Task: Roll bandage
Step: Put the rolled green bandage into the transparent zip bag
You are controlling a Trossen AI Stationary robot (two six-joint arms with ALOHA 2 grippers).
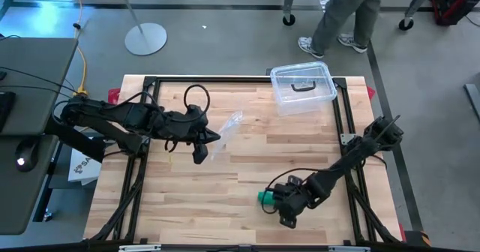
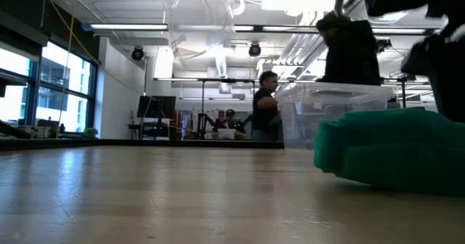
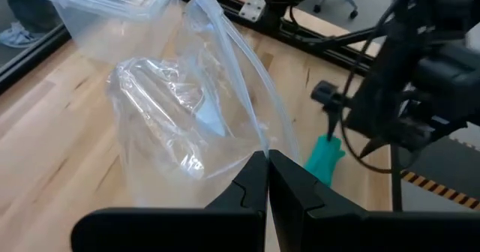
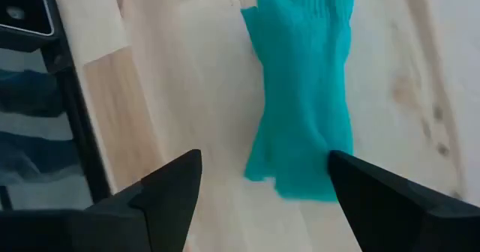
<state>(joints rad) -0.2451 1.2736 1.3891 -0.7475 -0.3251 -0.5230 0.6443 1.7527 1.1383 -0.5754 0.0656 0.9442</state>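
Overhead, table-level, two wrist close-ups

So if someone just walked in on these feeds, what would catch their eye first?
Probably the green bandage, bunched on the table's near right part, with the right pincer open just above it. Next, the crinkly clear bag pinched shut in the left pincer at mid-table, and the clear box at the far edge.

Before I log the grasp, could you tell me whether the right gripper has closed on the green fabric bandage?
No: in the right wrist view the right gripper stands open, and the green fabric bandage lies on the wooden table ahead of it.
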